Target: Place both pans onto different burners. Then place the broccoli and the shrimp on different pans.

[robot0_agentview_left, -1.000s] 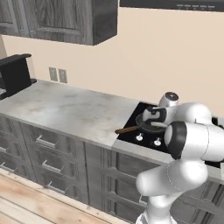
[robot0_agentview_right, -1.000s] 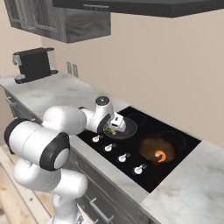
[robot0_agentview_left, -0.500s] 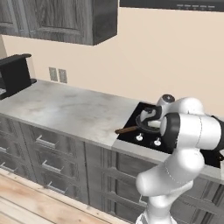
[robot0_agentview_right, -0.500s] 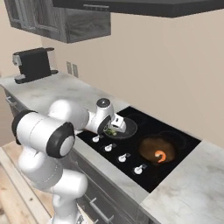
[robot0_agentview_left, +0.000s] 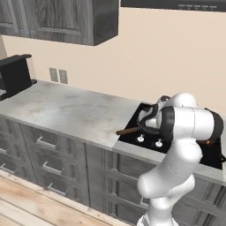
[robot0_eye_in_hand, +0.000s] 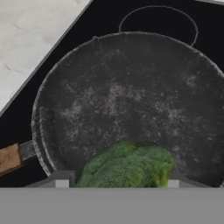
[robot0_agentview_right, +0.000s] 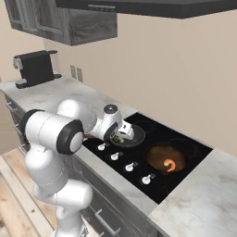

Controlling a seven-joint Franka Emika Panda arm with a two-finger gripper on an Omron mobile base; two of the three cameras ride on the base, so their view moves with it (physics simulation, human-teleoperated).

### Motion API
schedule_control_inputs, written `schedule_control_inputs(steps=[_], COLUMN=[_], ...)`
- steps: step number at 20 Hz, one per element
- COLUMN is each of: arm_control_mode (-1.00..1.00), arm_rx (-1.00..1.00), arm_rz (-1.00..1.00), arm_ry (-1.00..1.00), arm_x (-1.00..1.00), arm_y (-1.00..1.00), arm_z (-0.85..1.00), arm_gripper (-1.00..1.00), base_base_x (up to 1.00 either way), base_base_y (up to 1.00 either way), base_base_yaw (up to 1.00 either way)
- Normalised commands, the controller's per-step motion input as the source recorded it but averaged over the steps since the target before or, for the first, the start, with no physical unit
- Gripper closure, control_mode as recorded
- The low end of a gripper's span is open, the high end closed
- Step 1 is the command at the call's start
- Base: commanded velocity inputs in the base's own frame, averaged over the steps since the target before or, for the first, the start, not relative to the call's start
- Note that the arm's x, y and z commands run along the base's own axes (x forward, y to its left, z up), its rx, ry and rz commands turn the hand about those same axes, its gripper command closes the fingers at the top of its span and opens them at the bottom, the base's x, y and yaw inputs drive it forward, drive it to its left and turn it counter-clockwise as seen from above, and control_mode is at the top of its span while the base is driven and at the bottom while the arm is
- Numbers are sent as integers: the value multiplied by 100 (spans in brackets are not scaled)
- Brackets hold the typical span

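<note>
Placing step: the last item, the broccoli (robot0_eye_in_hand: 127, 168), is going into the dark grey pan (robot0_eye_in_hand: 122, 100); this reads as the closing step of the task.
Tool: the tool (robot0_eye_in_hand: 117, 183) is clamped on the broccoli, one fingertip at each side of the floret, low over the pan floor.
Broccoli: at the front-left of the cooktop (robot0_agentview_right: 194, 148), inside the rim of the dark grey pan, toward the pan's near edge and not at its middle; whether it already rests on the pan floor I cannot tell.
Dark grey pan: on the front-left part of the cooktop, just behind the row of white knobs (robot0_agentview_right: 131, 166); its brown wooden handle (robot0_eye_in_hand: 8, 158) reaches off the cooktop's left edge over the marble table (robot0_agentview_right: 65, 95).
Brown pan: the brown pan (robot0_agentview_right: 166, 157) sits on the front-right part of the cooktop, well apart from the dark one.
Shrimp: the shrimp (robot0_agentview_right: 170, 165) lies curled inside the brown pan, so that half looks done.
Spare burner: a free ring outline (robot0_eye_in_hand: 157, 19) shows at the cooktop's rear, just behind the dark grey pan.
Next move: it calls for spreading the fingers to let the broccoli settle, then a straight lift clear of the rim, so the floret is not dragged out.
Risk: a sideways pull could nudge the pan off its ring.
</note>
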Motion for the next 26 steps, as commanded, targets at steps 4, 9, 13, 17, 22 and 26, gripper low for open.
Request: schedule_control_inputs(steps=[4,9,13,17,22,26], arm_control_mode=[-100,-100,-100,-100,-100,-100], arm_rx=[0,0,0,-2,-5,-9], arm_rz=[0,0,0,0,0,-4], arm_ry=[0,-6,-23,-28,-34,-17], arm_x=[0,-2,-18,-40,-52,-39], arm_y=[0,0,0,0,0,0], arm_z=[-1,3,42,68,59,78], arm_gripper=[-100,-100,-100,-100,-100,-100], base_base_x=[0,0,0,0,0,0], base_base_y=[0,0,0,0,0,0], base_base_yaw=[0,0,0,0,0,0])
